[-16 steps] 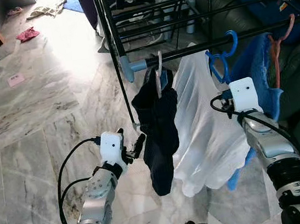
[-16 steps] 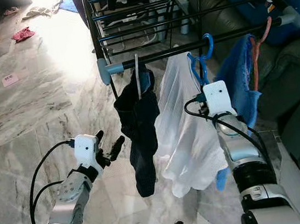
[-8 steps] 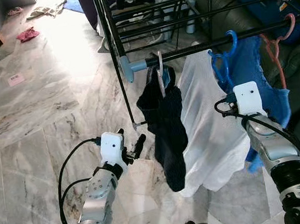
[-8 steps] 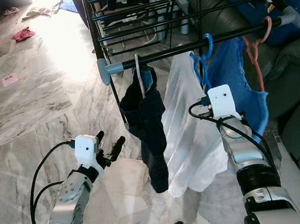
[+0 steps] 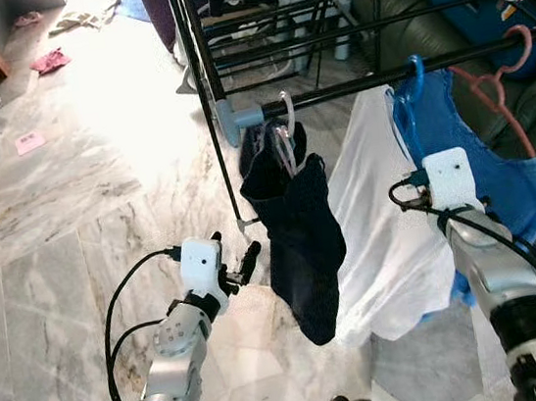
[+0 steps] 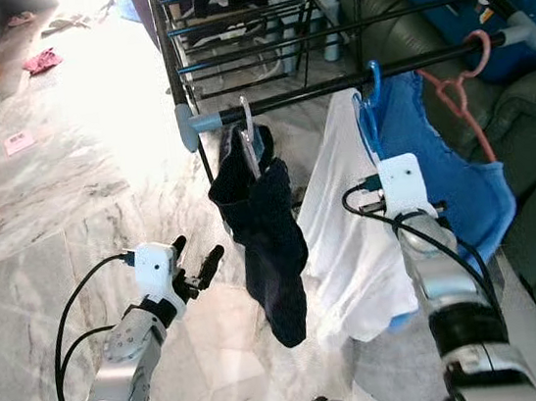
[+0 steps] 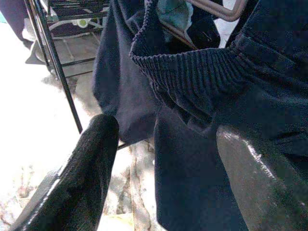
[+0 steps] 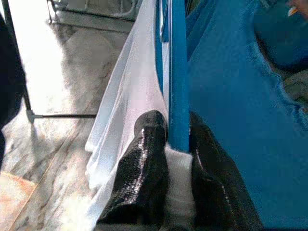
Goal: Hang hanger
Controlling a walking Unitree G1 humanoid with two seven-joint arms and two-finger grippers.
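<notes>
Your right gripper (image 8: pixel 175 149) is clamped on the blue hanger (image 8: pixel 177 77), both black fingers (image 8: pixel 144 168) pinching its straight bar with white cloth caught between them. That hanger's hook (image 5: pixel 415 70) sits over the rail (image 5: pixel 352 90), and your right arm reaches up from below the rail to hold it. The white shirt (image 5: pixel 386 234) hangs from that hanger, draped straight down beneath the rail. Just beyond it along the rail, away from the capped end (image 5: pixel 230 121), a blue garment (image 5: pixel 502 179) hangs on a pink hanger (image 5: pixel 504 80) whose hook is also over the rail.

Closer to the capped end, a dark garment (image 5: pixel 299 246) dangles from a pale hanger (image 5: pixel 286 134) on the same rail, swung at a slight tilt. Its ribbed waistband (image 7: pixel 192 72) is bunched around the hanger's bar.

Your left gripper (image 5: pixel 239 264) hovers below the rail, near the dark garment but not touching it. Its fingers (image 7: pixel 82 163) are spread apart with nothing between them, pointing at the cloth.

The rail belongs to a black rack (image 5: pixel 195 62) standing on the marble floor (image 5: pixel 78 186). Well away from the rack, off to its left, scraps of clothing (image 5: pixel 49 60) lie on the floor.
</notes>
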